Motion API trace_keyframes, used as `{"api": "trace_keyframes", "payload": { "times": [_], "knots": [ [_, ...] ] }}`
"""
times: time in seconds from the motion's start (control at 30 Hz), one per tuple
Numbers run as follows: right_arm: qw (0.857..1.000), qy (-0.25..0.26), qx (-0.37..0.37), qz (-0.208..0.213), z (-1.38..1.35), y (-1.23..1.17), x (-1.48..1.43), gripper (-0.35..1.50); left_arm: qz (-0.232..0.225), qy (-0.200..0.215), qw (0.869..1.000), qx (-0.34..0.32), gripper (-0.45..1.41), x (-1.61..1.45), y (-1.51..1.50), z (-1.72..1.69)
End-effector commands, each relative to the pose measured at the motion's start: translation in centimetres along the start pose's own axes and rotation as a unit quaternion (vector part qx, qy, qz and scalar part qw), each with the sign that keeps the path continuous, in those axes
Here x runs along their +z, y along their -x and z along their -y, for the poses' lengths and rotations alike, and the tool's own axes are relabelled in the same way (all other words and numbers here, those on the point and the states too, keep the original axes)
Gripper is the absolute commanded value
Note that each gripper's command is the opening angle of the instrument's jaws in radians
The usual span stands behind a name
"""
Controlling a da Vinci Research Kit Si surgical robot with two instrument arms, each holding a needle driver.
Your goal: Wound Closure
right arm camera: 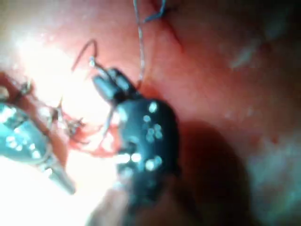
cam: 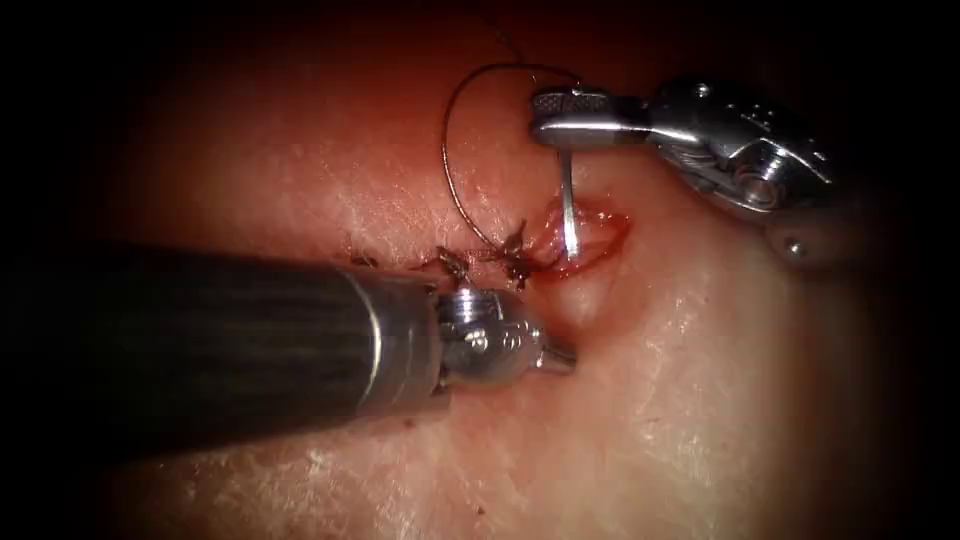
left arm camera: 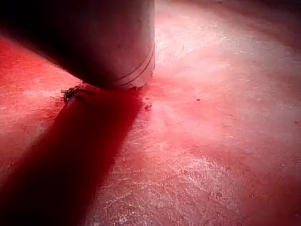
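Observation:
The cut [cam: 575, 240] lies across the tissue [cam: 700, 400], gaping and red at its right end, with dark knotted stitches [cam: 512, 258] along its left part. My right tool [cam: 548, 115] hovers above the cut, jaws shut on the needle [cam: 568, 205] near its back end. The needle hangs down from the jaws and its point meets the open wound. Thread [cam: 452, 150] arcs from the jaws round to the knots. My left tool [cam: 560, 357] lies just below the cut, jaws shut, holding nothing, tip resting on the tissue.
The left arm's dark shaft [cam: 200, 340] covers the lower-left tissue. In the right wrist view the right tool [right arm camera: 106, 82] sits over the wound, with thread [right arm camera: 139, 37] and the left tool [right arm camera: 28, 146] beside it. A knot [left arm camera: 70, 92] shows by the shaft [left arm camera: 117, 47].

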Motion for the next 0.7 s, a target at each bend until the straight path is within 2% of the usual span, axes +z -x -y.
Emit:
{"api": "trace_keyframes", "payload": {
  "times": [0.03, 0.37, 0.7],
  "knots": [
    [1.0, -0.002, 0.015, -0.003, -0.01, 0.05, 0.09, -0.35, -0.001, 0.001, 1.0, 0.001, -0.45, 0.09, 0.0, 0.01],
    [0.994, -0.001, 0.101, 0.037, 0.05, 0.17, 0.12, -0.35, 0.001, 0.002, 1.0, 0.001, -0.45, 0.07, 0.01, 0.01],
    [0.978, 0.001, 0.2, 0.052, 0.13, 0.29, 0.14, -0.35, 0.002, 0.003, 1.0, 0.001, -0.45, 0.06, 0.01, 0.02]
  ]
}}
